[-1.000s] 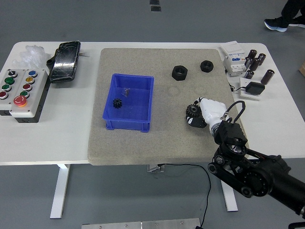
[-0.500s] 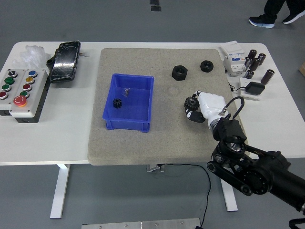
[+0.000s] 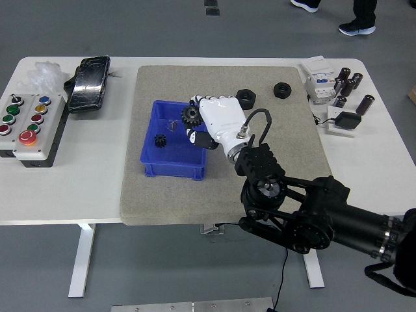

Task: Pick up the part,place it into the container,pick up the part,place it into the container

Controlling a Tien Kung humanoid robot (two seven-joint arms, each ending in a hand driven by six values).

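My right hand point(image 3: 198, 123), white with black fingers, is curled around a black gear point(image 3: 190, 116) and holds it over the right rim of the blue bin point(image 3: 156, 166). A smaller black gear point(image 3: 160, 140) and a small grey part point(image 3: 173, 123) lie inside the bin. On the grey mat point(image 3: 162, 201) behind the hand, a black hex nut point(image 3: 247, 97) is partly hidden by it, and a second black nut point(image 3: 281, 89) sits to its right. My left arm does not show.
A button box point(image 3: 26, 123) and a black device point(image 3: 90, 83) lie at the left of the white table. Electrical parts, black cylinders point(image 3: 348, 88) and a black square piece point(image 3: 346, 121) crowd the right back corner. A person's feet point(image 3: 354, 26) show at the top right.
My right hand has carried the black gear leftward from the mat's right middle to the blue bin's right rim. The arm has swung across the front of the mat.
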